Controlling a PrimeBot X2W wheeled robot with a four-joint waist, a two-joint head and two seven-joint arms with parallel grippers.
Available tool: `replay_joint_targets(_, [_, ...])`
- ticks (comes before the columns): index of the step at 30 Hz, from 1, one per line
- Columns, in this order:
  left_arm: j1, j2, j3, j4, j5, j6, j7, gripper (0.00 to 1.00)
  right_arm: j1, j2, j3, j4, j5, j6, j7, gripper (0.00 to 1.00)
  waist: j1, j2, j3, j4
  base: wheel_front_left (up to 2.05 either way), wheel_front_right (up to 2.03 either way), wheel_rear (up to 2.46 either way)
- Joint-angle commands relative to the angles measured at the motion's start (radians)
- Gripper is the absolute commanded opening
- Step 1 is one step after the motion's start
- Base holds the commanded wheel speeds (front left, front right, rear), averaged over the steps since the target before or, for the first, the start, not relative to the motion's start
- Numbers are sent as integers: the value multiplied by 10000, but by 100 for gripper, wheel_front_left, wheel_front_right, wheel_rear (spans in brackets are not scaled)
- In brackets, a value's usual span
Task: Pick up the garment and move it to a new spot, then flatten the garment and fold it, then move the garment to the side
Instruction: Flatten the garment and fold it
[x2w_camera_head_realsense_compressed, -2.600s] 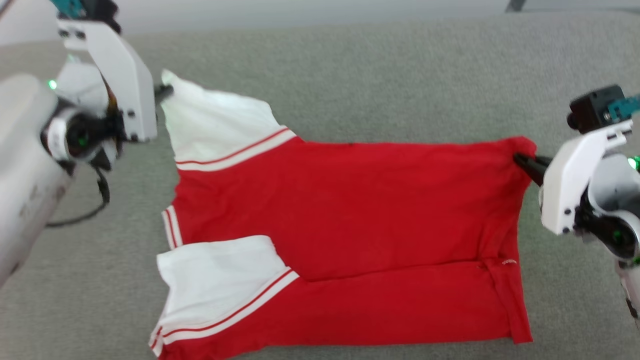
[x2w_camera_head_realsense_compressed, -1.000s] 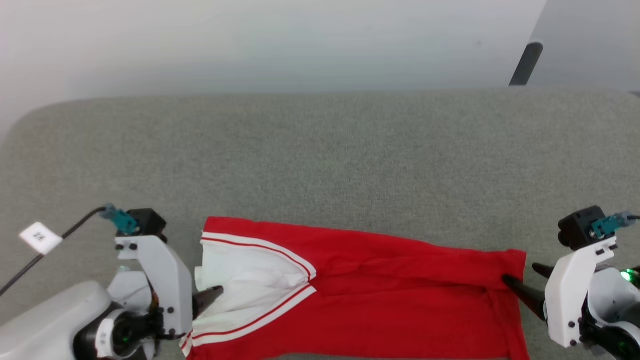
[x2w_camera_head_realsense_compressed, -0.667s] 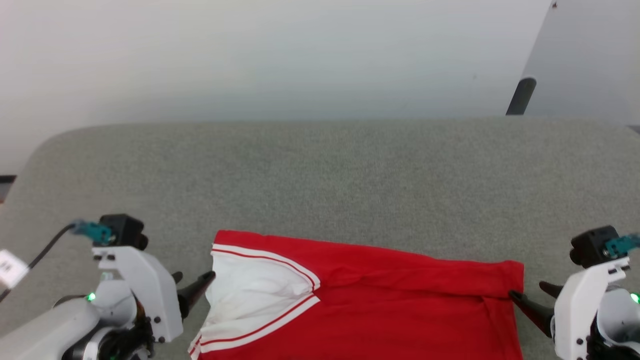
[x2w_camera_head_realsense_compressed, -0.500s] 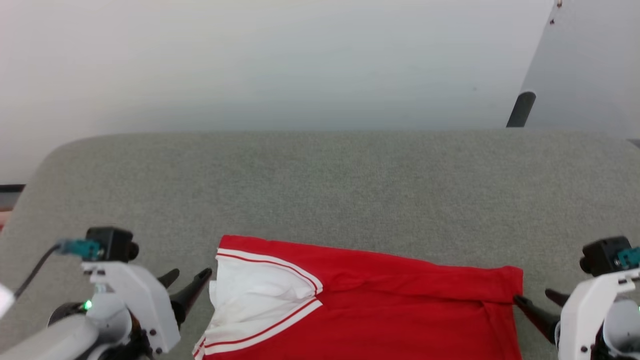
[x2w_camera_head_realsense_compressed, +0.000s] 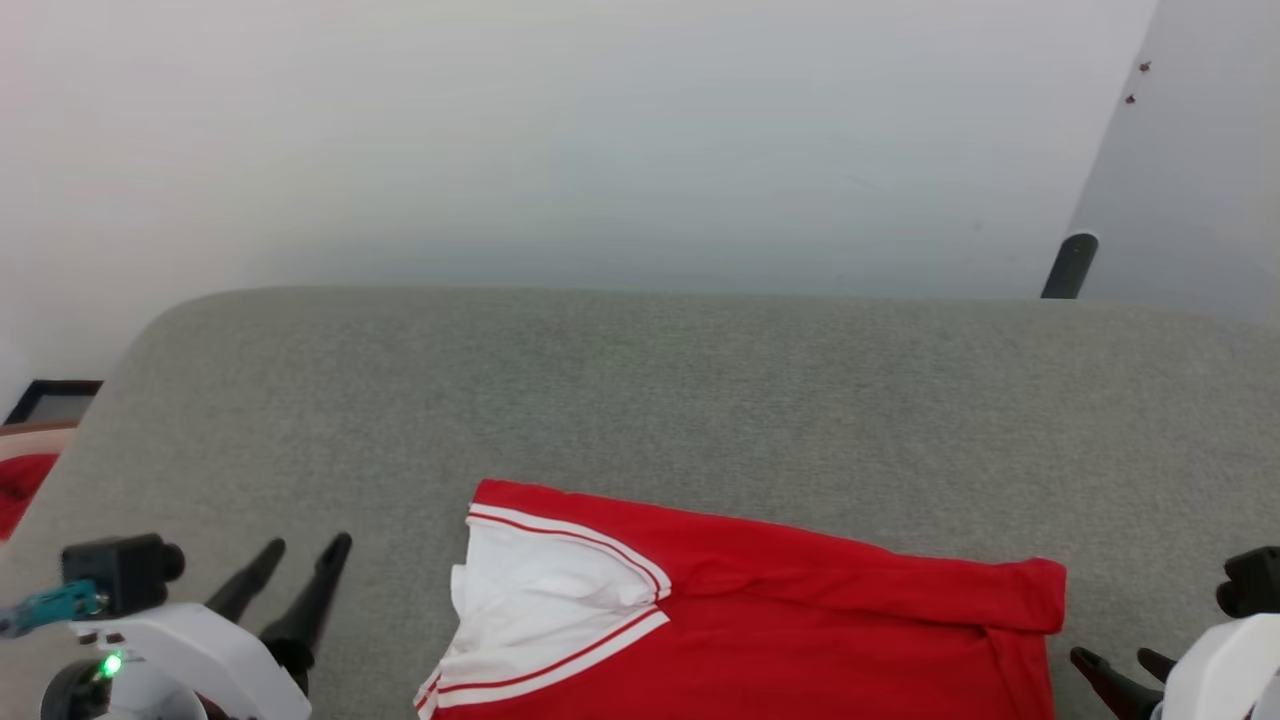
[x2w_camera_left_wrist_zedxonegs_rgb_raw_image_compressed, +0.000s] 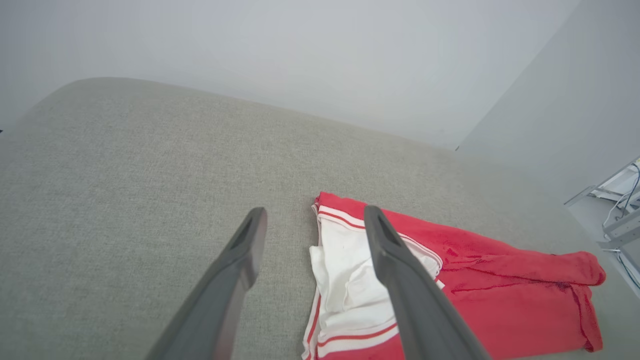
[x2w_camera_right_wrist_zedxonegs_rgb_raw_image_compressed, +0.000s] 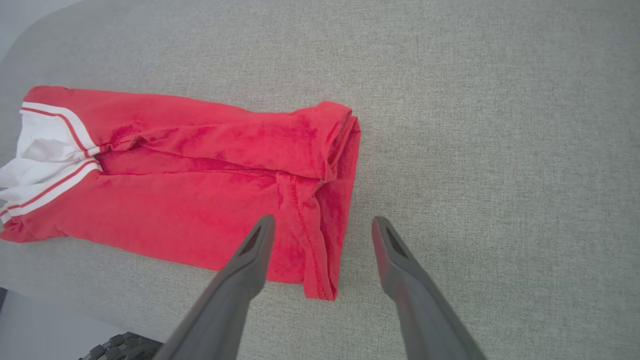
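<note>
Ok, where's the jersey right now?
In the head view the jersey lies folded on the grey cushion at bottom centre, between the left gripper and right gripper.

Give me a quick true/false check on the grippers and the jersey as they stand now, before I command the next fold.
1. The left gripper is open and holds nothing. True.
2. The right gripper is shut on the garment. False: it is open and grips nothing.
3. The garment lies folded into a long band on the grey padded surface. True.
4. The white sleeve panel is at the end nearer the right gripper. False: it is at the end nearer the left gripper.
5. A black number faces up on the garment. False: only red cloth, the white panel and stripe trim show.
</note>
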Motion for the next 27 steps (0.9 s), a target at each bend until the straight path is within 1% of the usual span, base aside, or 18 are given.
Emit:
replay_joint_targets(1, [267,-178,365,38,302,-81,-43,100,141,42,-123,-22,-95,-4,28,100,0,-1,-21,83,0,0,0])
replay_joint_targets(7, [1938,-1304,2839,369,1598,-446,-29,100,137,212,-583,231,-177,-4,225,100,0,-1,21,314,0,0,0])
replay_joint_targets(10, [2749,-1829,3772,464,2147,-698,-33,100,30,217,-743,417,-228,-4,324,100,0,-1,74,442,0,0,0])
replay_joint_targets(13, [3283,-2261,4504,500,2655,-968,-34,100,-117,205,-900,676,-249,-2,446,100,0,-1,162,602,0,0,0])
replay_joint_targets(20, [3838,-3046,5559,497,3682,-1482,-33,100,-572,200,-1111,1414,-359,-2,789,100,0,-1,459,1075,0,0,0])
replay_joint_targets(27, [3901,-3674,6133,465,4828,-1957,-34,100,-1117,131,-971,2265,-349,-2,1023,100,0,-1,928,1599,0,0,0])
